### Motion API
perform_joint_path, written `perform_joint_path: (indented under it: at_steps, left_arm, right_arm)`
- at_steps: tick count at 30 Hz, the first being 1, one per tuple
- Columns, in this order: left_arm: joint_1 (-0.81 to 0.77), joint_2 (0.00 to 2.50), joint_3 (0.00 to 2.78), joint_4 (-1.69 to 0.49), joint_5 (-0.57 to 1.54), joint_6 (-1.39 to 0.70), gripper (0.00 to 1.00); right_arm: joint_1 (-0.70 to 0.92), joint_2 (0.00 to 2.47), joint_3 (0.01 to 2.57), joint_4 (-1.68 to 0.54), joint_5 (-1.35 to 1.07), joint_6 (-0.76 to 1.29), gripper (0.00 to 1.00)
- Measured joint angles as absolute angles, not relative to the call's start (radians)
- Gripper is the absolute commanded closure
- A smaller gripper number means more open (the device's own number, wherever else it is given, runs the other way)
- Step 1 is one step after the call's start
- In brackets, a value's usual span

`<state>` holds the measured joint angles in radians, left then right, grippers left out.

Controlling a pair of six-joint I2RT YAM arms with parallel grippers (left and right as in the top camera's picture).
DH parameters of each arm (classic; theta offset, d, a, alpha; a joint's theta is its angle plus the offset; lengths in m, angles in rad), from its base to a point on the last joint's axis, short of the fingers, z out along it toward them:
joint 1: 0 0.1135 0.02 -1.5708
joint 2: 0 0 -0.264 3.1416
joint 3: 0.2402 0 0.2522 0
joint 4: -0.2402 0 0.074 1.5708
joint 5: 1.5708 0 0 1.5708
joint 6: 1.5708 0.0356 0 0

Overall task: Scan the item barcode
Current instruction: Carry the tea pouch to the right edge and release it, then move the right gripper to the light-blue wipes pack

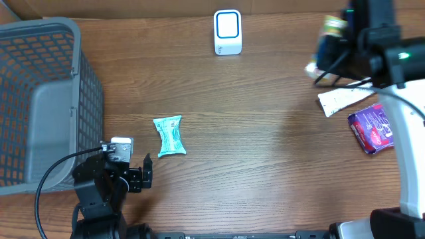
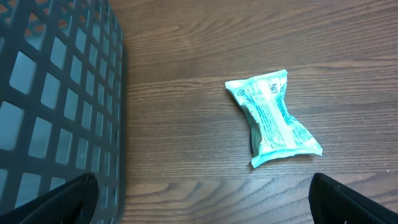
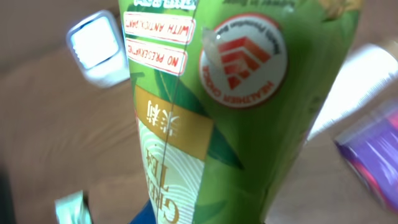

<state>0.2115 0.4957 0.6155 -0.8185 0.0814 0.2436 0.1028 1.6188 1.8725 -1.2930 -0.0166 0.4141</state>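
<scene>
A green tea pouch [image 3: 249, 112] fills the right wrist view, upside down, with a red round sticker on it. My right gripper [image 1: 327, 54] is shut on it, raised at the table's far right; the pouch hides the fingers. No barcode shows on the facing side. The white scanner [image 1: 228, 32] with a blue-framed window stands at the back centre, to the left of the pouch. It shows blurred in the right wrist view as the scanner [image 3: 94, 46]. My left gripper [image 1: 147, 174] is open at the front left, with bare wood between its fingers [image 2: 348, 202].
A teal packet [image 2: 273, 115] lies just ahead of the left gripper, also seen as the teal packet [image 1: 169, 136]. A grey mesh basket [image 1: 40, 99] fills the left side. A white packet [image 1: 345, 99] and a purple packet [image 1: 373, 127] lie at the right.
</scene>
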Motion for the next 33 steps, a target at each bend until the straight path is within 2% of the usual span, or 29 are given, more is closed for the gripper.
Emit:
perform_joint_path:
  at_steps: [3, 12, 14, 15, 16, 19, 20, 21, 23, 24, 25, 29, 33]
  left_arm:
    - [0.212, 0.496, 0.616, -0.819, 0.081, 0.244, 0.0]
    - [0.211, 0.496, 0.616, -0.819, 0.081, 0.244, 0.0]
    - [0.212, 0.496, 0.616, -0.819, 0.081, 0.244, 0.0]
    - [0.212, 0.496, 0.616, -0.819, 0.081, 0.244, 0.0]
    - [0.212, 0.496, 0.616, -0.819, 0.081, 0.244, 0.0]
    - [0.212, 0.496, 0.616, -0.819, 0.081, 0.244, 0.0]
    - [0.212, 0.496, 0.616, -0.819, 0.081, 0.244, 0.01]
    - [0.212, 0.496, 0.616, -0.819, 0.081, 0.244, 0.0]
    - [0.211, 0.496, 0.616, -0.819, 0.081, 0.244, 0.0]
    - [0.212, 0.496, 0.616, -0.819, 0.081, 0.244, 0.0]
    - [0.212, 0.496, 0.616, -0.819, 0.081, 0.244, 0.01]
    - [0.212, 0.496, 0.616, -0.819, 0.081, 0.244, 0.0]
    - [0.212, 0.496, 0.616, -0.819, 0.081, 0.244, 0.0]
  right_arm:
    - [0.006, 1.618, 1.78, -1.259, 0.005, 0.518, 0.96]
    - [-0.189, 1.631, 1.307, -0.868, 0.024, 0.71, 0.96]
    - [-0.212, 1.642, 1.218, -0.78, 0.025, 0.736, 0.85]
    - [-0.219, 1.646, 1.191, -0.745, 0.023, 0.743, 0.72]
    - [-0.226, 1.649, 1.158, -0.707, 0.023, 0.755, 0.69]
    - [-0.23, 1.651, 1.119, -0.653, 0.025, 0.762, 0.69]
    - [-0.23, 1.652, 1.119, -0.639, 0.025, 0.765, 0.65]
    - [-0.23, 1.651, 1.119, -0.62, 0.025, 0.766, 0.55]
    - [-0.229, 1.651, 1.12, -0.608, 0.026, 0.764, 0.3]
    - [-0.229, 1.651, 1.121, -0.611, 0.022, 0.749, 0.21]
    - [-0.229, 1.651, 1.122, -0.617, 0.014, 0.73, 0.16]
    - [-0.229, 1.65, 1.173, -0.691, -0.067, 0.637, 0.15]
    - [-0.221, 1.631, 1.276, -0.78, -0.182, 0.537, 0.18]
